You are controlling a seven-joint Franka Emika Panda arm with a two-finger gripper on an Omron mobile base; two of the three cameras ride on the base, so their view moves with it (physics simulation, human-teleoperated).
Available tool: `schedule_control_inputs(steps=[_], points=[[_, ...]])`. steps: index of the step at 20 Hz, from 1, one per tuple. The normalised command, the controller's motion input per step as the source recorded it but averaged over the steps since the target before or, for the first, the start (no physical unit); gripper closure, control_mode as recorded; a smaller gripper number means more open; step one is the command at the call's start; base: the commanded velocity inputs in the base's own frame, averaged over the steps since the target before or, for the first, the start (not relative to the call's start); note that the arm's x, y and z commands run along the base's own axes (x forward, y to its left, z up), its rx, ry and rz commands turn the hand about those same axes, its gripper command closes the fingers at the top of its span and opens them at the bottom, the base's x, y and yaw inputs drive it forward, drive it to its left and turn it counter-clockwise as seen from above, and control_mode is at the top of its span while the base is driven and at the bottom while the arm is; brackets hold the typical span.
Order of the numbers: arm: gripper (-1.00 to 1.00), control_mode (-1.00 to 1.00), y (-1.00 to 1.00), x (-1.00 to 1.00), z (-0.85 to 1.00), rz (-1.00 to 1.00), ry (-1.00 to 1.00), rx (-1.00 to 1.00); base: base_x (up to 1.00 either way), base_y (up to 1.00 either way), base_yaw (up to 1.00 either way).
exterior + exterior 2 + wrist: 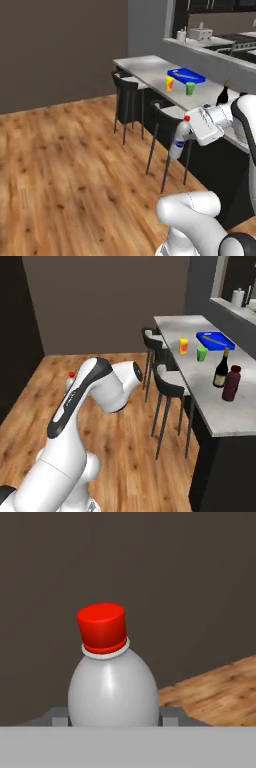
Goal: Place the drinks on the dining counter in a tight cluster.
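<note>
My gripper [187, 135] is shut on the small pale red-capped bottle [179, 141], holding it in the air over the floor beside the stools, short of the dining counter [145, 67]. In the hand view the bottle [113, 687] sits between the fingertips [59, 717], with its cap pointing up. Its red cap [72, 374] peeks out behind the arm in the right base view. The dark wine bottle [221, 370] and the squat maroon bottle [231, 384] stand upright close together on the counter [225, 413]. The wine bottle [223, 95] also shows behind my arm.
A blue tray [214, 339], a yellow cup [184, 346] and a green cup [201, 354] sit further along the counter. Two black stools [127, 90] [167, 122] stand at its near edge. Wood floor lies to the left. A toaster [202, 34] rests on the far worktop.
</note>
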Motion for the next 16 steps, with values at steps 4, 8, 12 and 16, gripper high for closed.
schedule_control_inputs(steps=[4, 8, 12, 16], points=[[1.00, 1.00, 0.00, 0.00, 0.00, 0.00, 0.00, 0.00, 1.00, 0.74, -0.58], [1.00, 1.00, 0.00, 0.00, 0.00, 0.00, 0.00, 0.00, 1.00, 0.78, -0.59], [1.00, 1.00, 0.00, 0.00, 0.00, 0.00, 0.00, 0.00, 1.00, 0.75, -0.59], [1.00, 1.00, 0.00, 0.00, 0.00, 0.00, 0.00, 0.00, 1.00, 0.73, -0.58]])
